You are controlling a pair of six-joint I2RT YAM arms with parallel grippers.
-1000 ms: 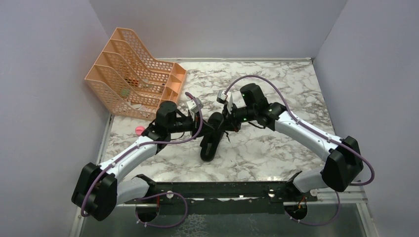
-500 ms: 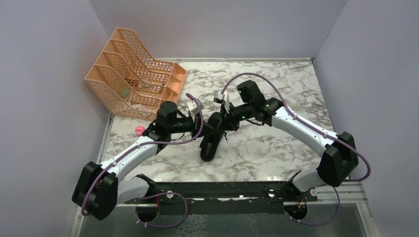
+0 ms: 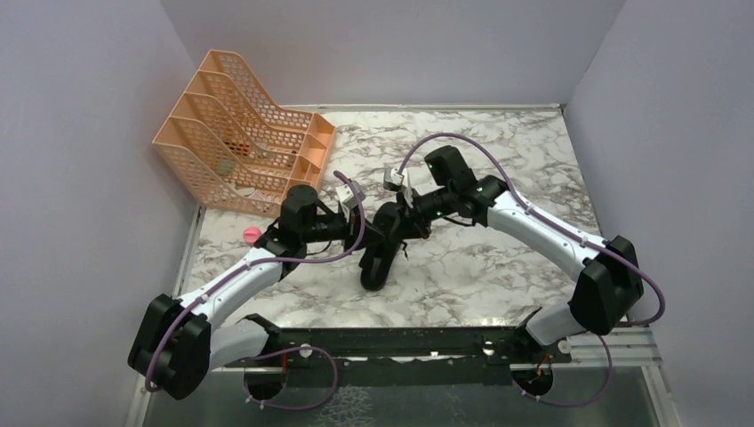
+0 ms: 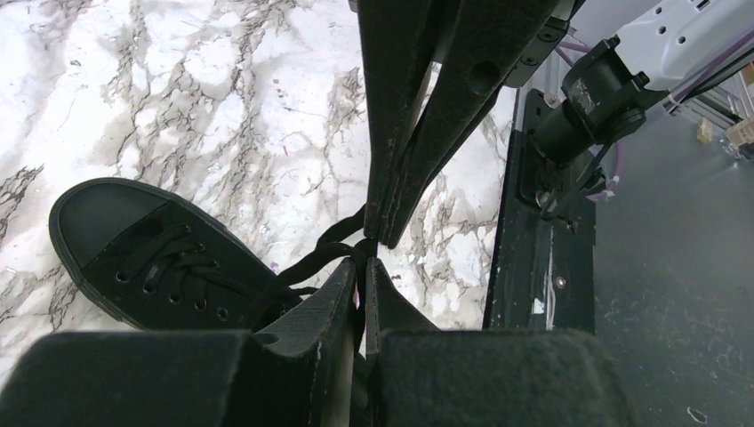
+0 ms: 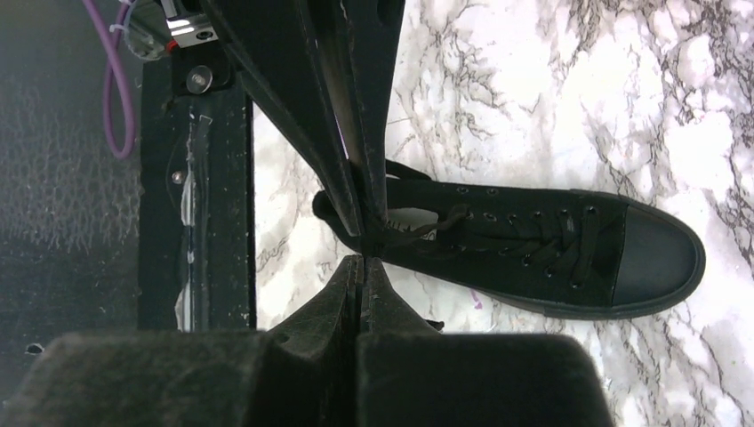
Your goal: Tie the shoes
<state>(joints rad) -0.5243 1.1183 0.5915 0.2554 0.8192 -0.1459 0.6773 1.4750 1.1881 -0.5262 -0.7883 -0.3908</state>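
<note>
The black shoe (image 3: 375,262) lies on the marble table between the arms, with its toe toward the back. It also shows in the left wrist view (image 4: 151,258) and the right wrist view (image 5: 542,249). My left gripper (image 3: 382,229) and right gripper (image 3: 398,222) meet tip to tip just above the shoe's opening. The left gripper (image 4: 363,267) is shut on a thin black lace (image 4: 320,253) that runs taut from the shoe's eyelets. The right gripper (image 5: 360,263) is shut on a lace end (image 5: 418,227) beside the shoe's collar.
An orange mesh file rack (image 3: 240,133) stands at the back left. A small pink object (image 3: 252,234) lies near the left arm. The black mounting rail (image 3: 400,342) runs along the near edge. Grey walls close in the left, back and right sides.
The right arm has shifted slightly left and away, with its gripper still over the shoe. The left gripper has barely moved. Both stay shut.
</note>
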